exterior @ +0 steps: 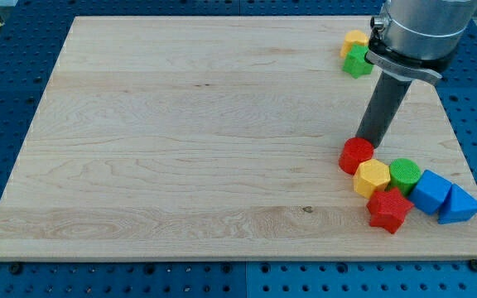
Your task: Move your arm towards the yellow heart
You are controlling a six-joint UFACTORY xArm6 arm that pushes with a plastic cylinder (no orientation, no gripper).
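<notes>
The yellow heart (pixel 354 40) lies near the board's top right corner, with a green star (pixel 357 61) touching it just below. My tip (pixel 366 139) is well below them, at the upper edge of a red cylinder (pixel 356 155), touching or nearly touching it. The dark rod slants up to the right into the grey arm head, which covers the area just right of the heart.
A cluster sits at the lower right of the wooden board (pixel 180 149): a yellow hexagon (pixel 372 178), a green cylinder (pixel 404 175), a red star (pixel 388 210), a blue cube (pixel 431 191) and a blue triangle (pixel 459 204). A blue perforated table surrounds the board.
</notes>
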